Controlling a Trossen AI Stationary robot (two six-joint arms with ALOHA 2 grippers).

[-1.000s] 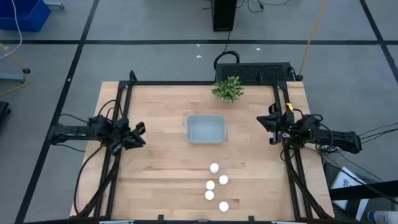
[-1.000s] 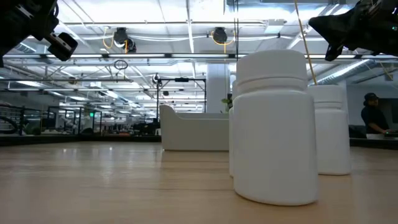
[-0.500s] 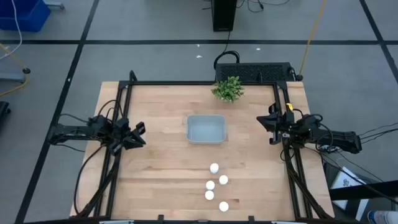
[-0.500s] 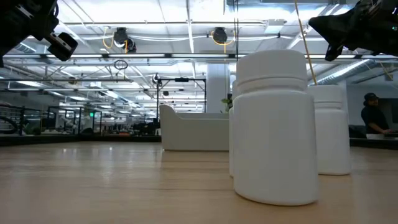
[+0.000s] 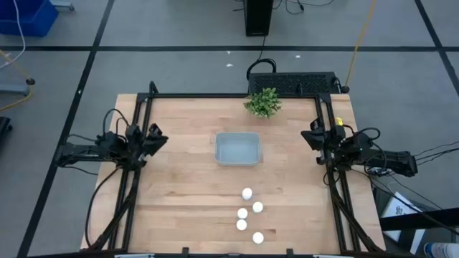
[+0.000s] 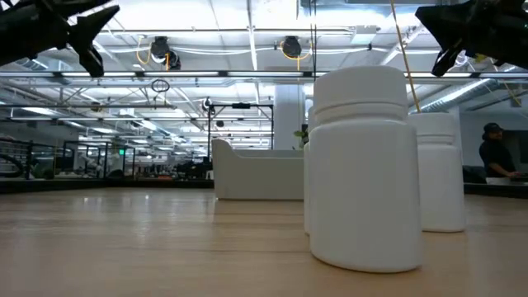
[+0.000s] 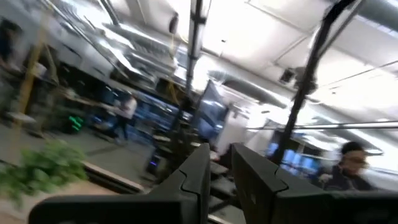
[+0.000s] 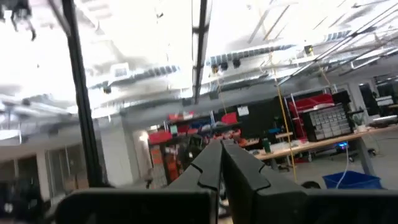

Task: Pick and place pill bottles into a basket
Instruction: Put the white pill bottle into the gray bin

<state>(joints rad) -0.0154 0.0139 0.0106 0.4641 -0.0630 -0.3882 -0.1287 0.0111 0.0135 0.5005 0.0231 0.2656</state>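
Five small white pill bottles stand upright on their bases near the table's front edge (image 5: 247, 193), (image 5: 257, 207), (image 5: 242, 213), (image 5: 242, 225), (image 5: 257, 237); two loom close in the low view (image 6: 363, 169), (image 6: 437, 169). The pale grey-blue basket (image 5: 237, 148) rests on the table's middle and also shows in the low view (image 6: 256, 175). My left gripper (image 5: 156, 135) hovers at the table's left side, its fingers (image 7: 198, 171) a narrow gap apart, and it is empty. My right gripper (image 5: 309, 136) hovers at the right side, shut and empty (image 8: 221, 144).
A small green plant (image 5: 263, 102) stands at the far edge behind the basket. Black frame rails (image 5: 136, 186) run along both sides of the table. Bare wood lies between the basket and the bottles. A person (image 6: 495, 157) sits in the room beyond the table.
My left gripper has risen and swung toward the table's far edge, tipping its fingers upward. My right gripper has also shifted a little toward the far edge and up. The bottles and the basket have stayed in place.
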